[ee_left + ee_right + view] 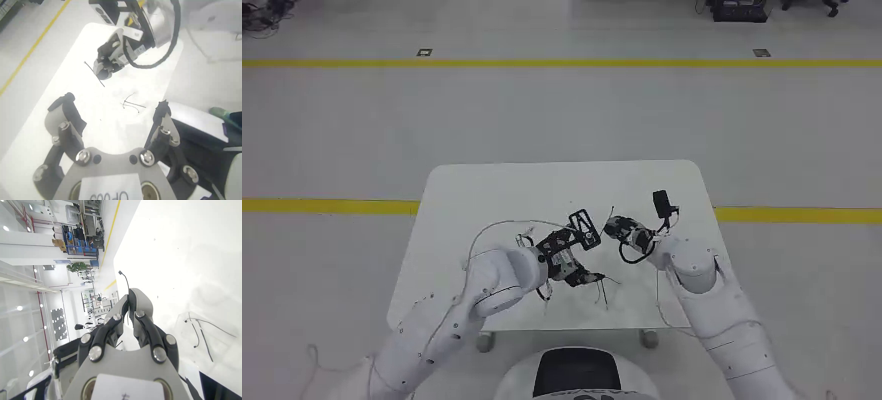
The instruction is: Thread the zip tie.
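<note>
Zip tie (125,279) pinched in the closed right end effector (130,294) — middle hidden between its pads (132,300), head sticking out. Left end effector (116,99) spread wide, empty. Loose ties (132,105) lie on the white bench (492,190) — yellow-striped floor (542,100) beyond.

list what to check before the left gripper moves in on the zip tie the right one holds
1. right gripper shut on the zip tie: ok
2. head end clear of the fingertips: ok
3. tail pokes out behind the fingers: ok
4. left gripper open and empty: ok
5. strap bent into a loop: not ok, nearly straight
6. loose zip ties on the table apart from both grippers: ok
</note>
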Available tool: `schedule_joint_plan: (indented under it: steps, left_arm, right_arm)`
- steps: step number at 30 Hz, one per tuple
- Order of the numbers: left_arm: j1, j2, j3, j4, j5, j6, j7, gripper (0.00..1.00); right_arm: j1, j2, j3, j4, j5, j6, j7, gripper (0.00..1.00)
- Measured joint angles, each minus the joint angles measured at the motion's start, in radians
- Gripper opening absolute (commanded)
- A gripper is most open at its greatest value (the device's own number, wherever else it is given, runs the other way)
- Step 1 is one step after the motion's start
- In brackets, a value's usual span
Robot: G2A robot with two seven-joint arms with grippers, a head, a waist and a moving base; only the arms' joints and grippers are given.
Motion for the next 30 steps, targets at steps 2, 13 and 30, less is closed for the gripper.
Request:
schedule_joint_plan:
  steps: [2,13,30]
  left_arm:
    - [-0.025,0.004,0.043,0.012,0.050,0.000,0.006,1.00]
    - [-0.031,0.005,0.058,0.027,0.091,0.001,0.029,1.00]
    - [-0.004,0.011,0.109,0.066,0.381,0.060,0.198,1.00]
  right_arm:
    - [0.005,-0.002,-0.006,0.000,0.022,0.020,-0.009,0.00]
    - [0.004,-0.004,-0.011,0.001,0.040,0.019,-0.026,0.00]
    - [0.008,-0.005,0.008,0.027,0.202,0.025,0.012,0.00]
